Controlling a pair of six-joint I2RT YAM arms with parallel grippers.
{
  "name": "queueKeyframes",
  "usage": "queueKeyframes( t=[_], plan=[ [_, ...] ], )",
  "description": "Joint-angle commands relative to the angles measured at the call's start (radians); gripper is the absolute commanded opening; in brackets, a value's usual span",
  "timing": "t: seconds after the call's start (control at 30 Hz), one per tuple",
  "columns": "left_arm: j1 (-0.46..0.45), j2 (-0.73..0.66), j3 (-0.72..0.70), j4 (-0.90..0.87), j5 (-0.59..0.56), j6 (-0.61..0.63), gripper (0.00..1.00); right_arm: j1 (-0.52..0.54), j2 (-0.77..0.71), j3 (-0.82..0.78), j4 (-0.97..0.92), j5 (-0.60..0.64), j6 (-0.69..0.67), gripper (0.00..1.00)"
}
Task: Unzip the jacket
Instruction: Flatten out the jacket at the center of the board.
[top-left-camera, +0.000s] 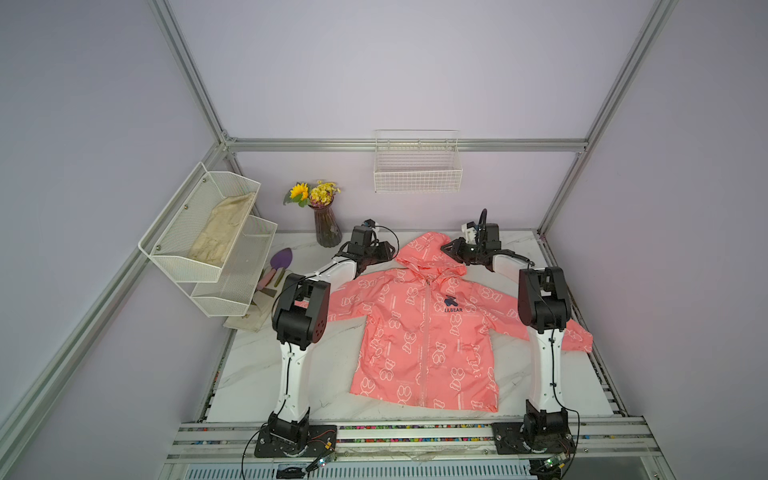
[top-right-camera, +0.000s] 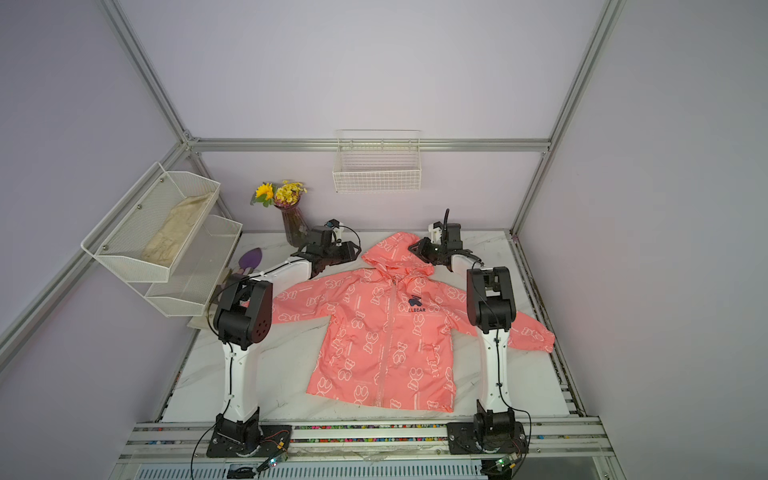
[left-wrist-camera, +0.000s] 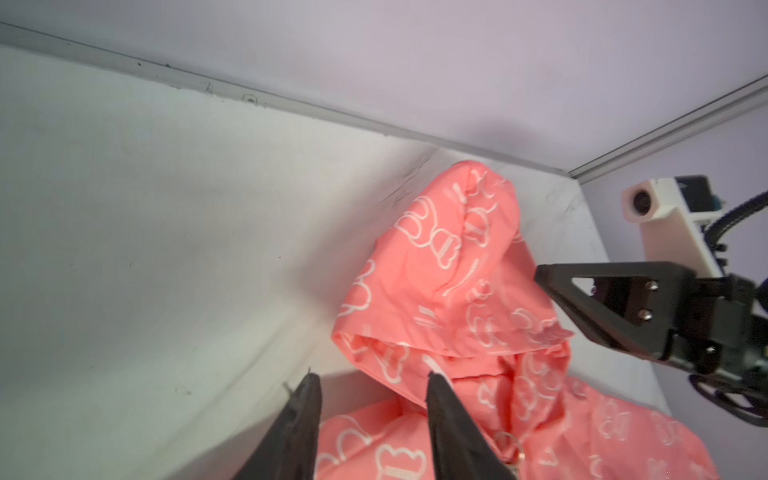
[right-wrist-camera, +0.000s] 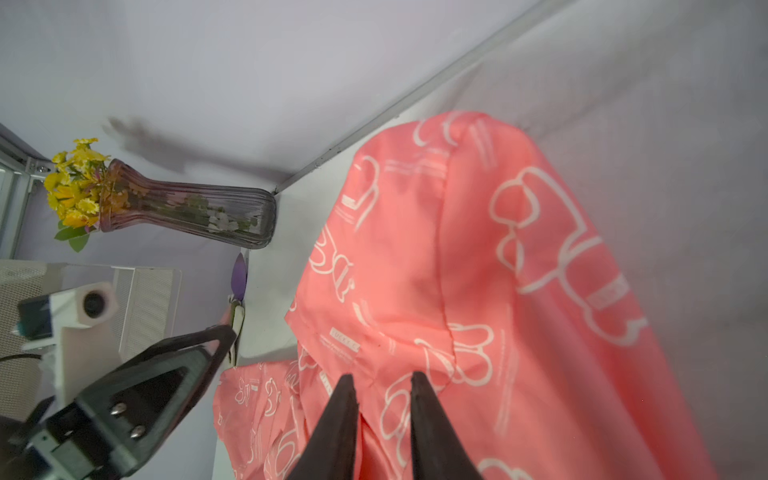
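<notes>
Coral-pink jacket, white bear outlines

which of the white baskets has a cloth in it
The upper mesh tray at left: a beige cloth lies in it. The lower mesh tray and the back-wall wire basket show none.

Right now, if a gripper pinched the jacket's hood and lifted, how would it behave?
Likely floppy: the jacket lies flat with creases, so it would drape. Its thin, shiny fabric looks light and perhaps slippery.
</notes>
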Motion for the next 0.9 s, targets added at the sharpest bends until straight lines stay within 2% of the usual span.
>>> queueKeyframes(
  t=[0.0,0.03,0.07,0.2,0.3,0.4,0.47,0.53,0.67,0.77,0.87],
  plan=[
    [-0.009,-0.138,-0.053,-0.041,-0.007,0.276,0.82,0.009,-0.111,-0.012,-0.158,0.057,-0.147,0.27],
    [-0.011,-0.164,-0.062,-0.042,-0.003,0.330,0.89,0.016,-0.133,-0.025,-0.174,0.072,-0.173,0.28],
    [-0.010,-0.197,-0.072,-0.042,-0.007,0.383,0.99,0.025,-0.158,-0.039,-0.192,0.081,-0.211,0.29],
    [0.000,-0.303,-0.154,0.067,0.010,0.548,1.00,0.076,-0.244,-0.130,-0.178,0.046,-0.414,0.37],
    [0.033,-0.338,-0.211,0.132,0.178,0.619,1.00,0.111,-0.265,-0.169,-0.175,0.006,-0.503,0.42],
    [0.057,-0.330,-0.173,-0.026,0.378,0.758,1.00,0.127,-0.194,-0.082,-0.318,-0.055,-0.523,0.42],
    [0.057,-0.304,-0.127,-0.163,0.447,0.830,1.00,0.148,-0.152,-0.031,-0.407,-0.035,-0.555,0.41],
    [0.058,-0.291,-0.119,-0.223,0.507,0.880,1.00,0.168,-0.124,-0.005,-0.484,-0.002,-0.586,0.41],
    [0.057,-0.283,-0.149,-0.248,0.564,0.918,0.95,0.184,-0.058,0.074,-0.613,0.058,-0.587,0.40],
    [0.055,-0.261,-0.147,-0.281,0.564,0.940,0.93,0.196,-0.012,0.143,-0.716,0.156,-0.596,0.39],
    [0.054,-0.243,-0.135,-0.303,0.563,0.950,0.91,0.208,0.001,0.173,-0.753,0.200,-0.609,0.38]
  ],
)
